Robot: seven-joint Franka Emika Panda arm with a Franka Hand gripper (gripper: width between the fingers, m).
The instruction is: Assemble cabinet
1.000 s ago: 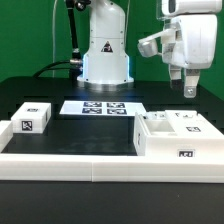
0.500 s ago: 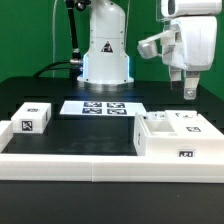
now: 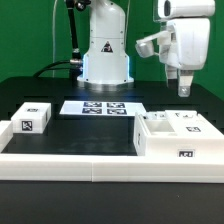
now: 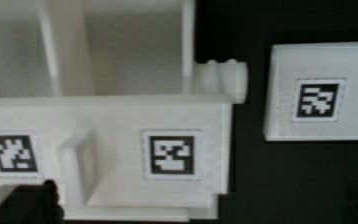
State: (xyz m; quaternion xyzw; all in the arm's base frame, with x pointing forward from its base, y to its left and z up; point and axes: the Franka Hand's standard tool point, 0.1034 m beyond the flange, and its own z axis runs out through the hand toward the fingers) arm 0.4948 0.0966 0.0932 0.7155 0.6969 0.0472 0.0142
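This looks like the approach before a pick: no loose part is joined yet, and the hand hangs empty, well above the parts. Its fingers are spread wide, their dark tips showing at opposite edges of the wrist view.

Farthest from the hand, toward the exterior view's left, a small tagged piece sits on the black table. Nearer the hand but still off to its side and lower, the marker board lies flat. Almost straight beneath the hand stands the cabinet box, open side up with its inner walls showing. Just beside it, across a dark gap, lies a tagged panel.

The next move probably calls for a straight descent with the fingers set either side of a box wall or the panel's edge; which one is meant I cannot tell. A round stub juts from the box toward the panel and narrows that gap. The long rail seems to touch the box's front and would block sliding that way
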